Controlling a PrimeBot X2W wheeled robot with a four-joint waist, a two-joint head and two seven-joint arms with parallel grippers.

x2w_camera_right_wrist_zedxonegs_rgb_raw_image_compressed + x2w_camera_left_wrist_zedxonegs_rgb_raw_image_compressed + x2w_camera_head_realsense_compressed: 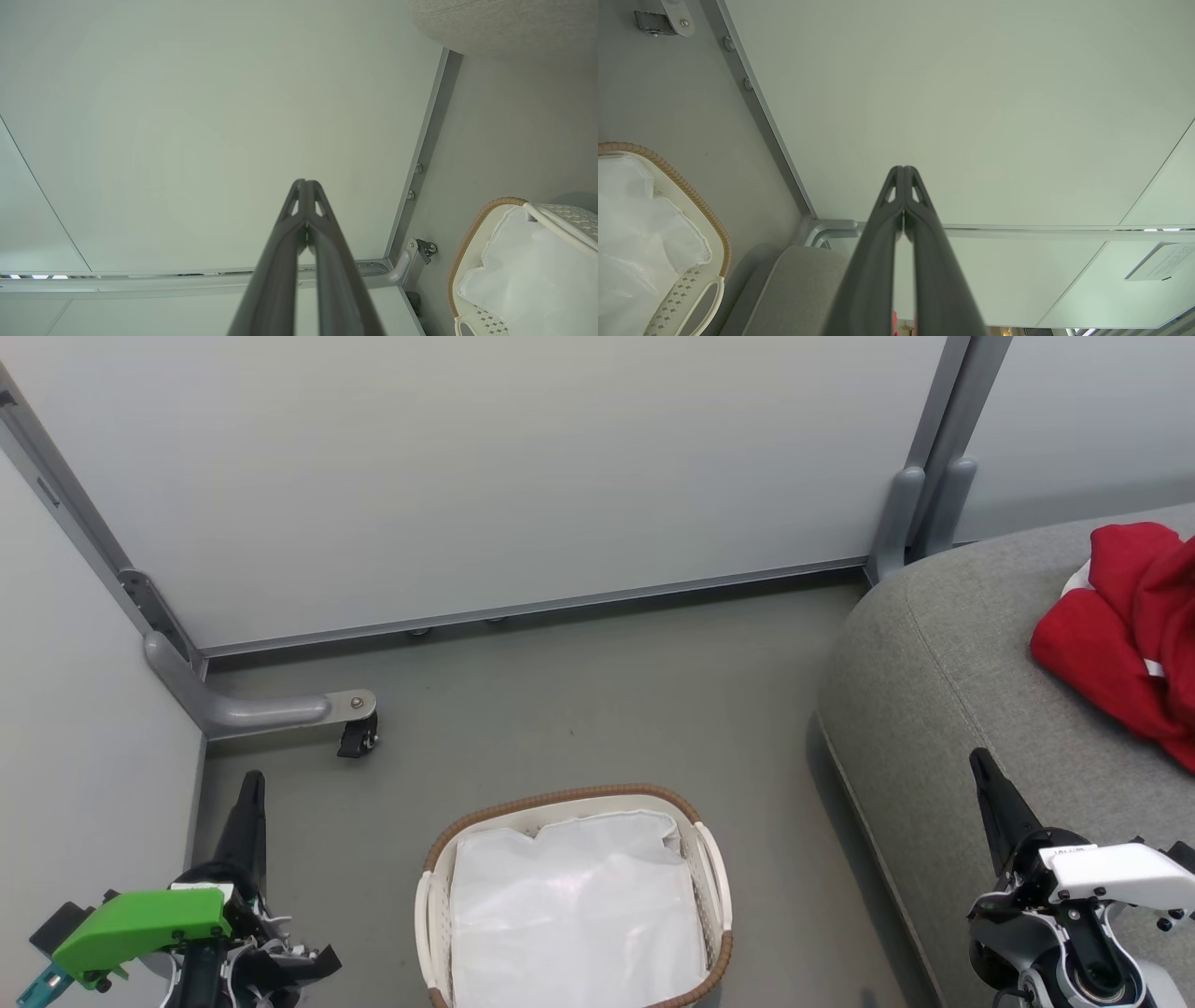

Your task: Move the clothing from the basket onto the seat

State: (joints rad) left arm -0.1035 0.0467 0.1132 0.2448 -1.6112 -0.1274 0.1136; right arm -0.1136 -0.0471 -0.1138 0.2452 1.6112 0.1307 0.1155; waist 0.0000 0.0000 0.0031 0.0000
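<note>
The red clothing (1125, 630) lies bunched on the grey seat (943, 709) at the right edge of the head view. On the floor at bottom centre stands the white basket (714, 896) with its brown rim, holding just its white liner (574, 905). My left gripper (252, 784) is shut at the lower left, well left of the basket, pointing up. My right gripper (980, 761) is shut at the lower right, over the seat's front edge, empty. In the wrist views both finger pairs (903, 170) (306, 182) meet at the tips, with the basket (710, 219) (472, 233) off to one side.
Pale partition panels (523, 467) close off the back and left. A metal foot with a black caster (357, 737) juts onto the floor at the left. Bare grey floor (607, 709) lies between panels, basket and seat.
</note>
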